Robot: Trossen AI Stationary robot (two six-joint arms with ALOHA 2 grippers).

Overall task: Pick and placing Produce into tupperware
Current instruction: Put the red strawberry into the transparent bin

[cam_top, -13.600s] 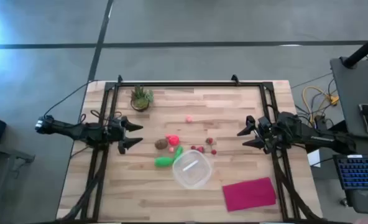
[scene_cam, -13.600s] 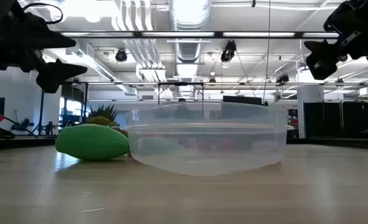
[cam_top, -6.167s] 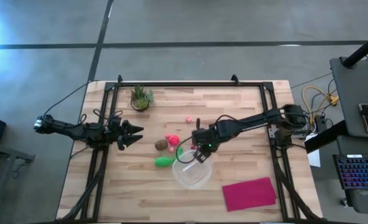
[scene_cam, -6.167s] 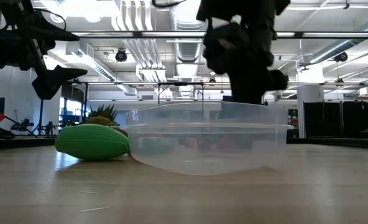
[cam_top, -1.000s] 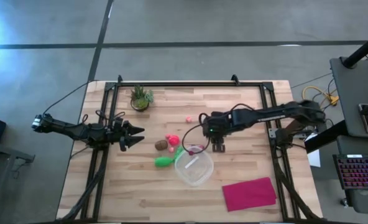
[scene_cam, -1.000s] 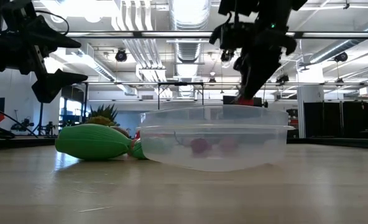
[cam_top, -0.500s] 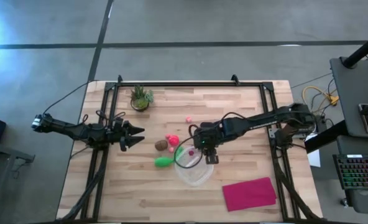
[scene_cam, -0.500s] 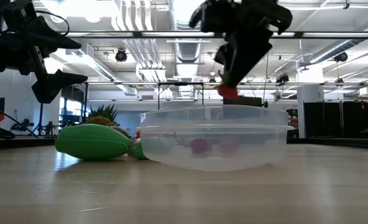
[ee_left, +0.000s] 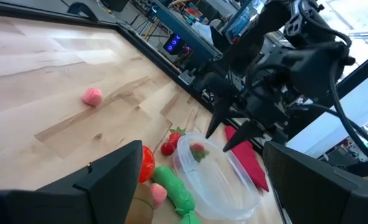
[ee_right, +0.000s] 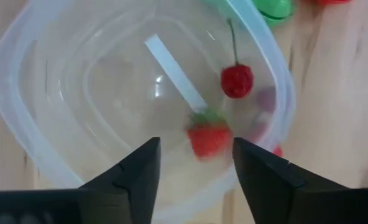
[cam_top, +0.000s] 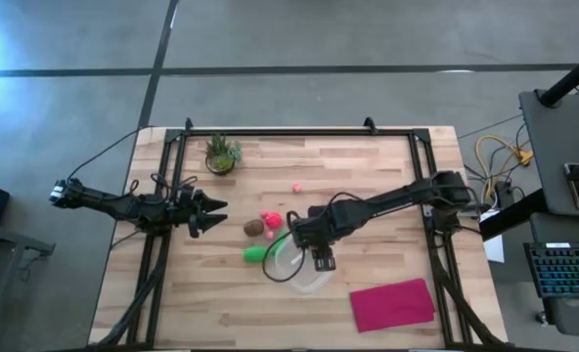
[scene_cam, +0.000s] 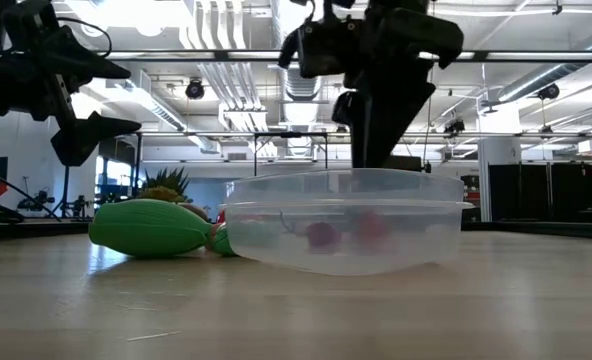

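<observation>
The right gripper (ee_right: 193, 163), fingers spread and empty, hangs over the tupperware (cam_top: 291, 265) near the table's middle, where a strawberry (ee_right: 208, 135) and cherry (ee_right: 237, 79) already lie. The toy produce looks light, hard and slippery, best pinched across the middle. Only the right wrist view shows the bowl's contents plainly; the left gripper (cam_top: 211, 212), jaws parted, waits by the left edge.

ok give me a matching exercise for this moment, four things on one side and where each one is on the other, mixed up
Things:
1. strawberry
2. potted plant
3. magenta cloth
4. left gripper

Places:
A. near the table's far left corner
B. inside the tupperware
C. flat on the table's near right part
D. over the table's left edge, away from the produce

Pairs: 1-B, 2-A, 3-C, 4-D
</observation>
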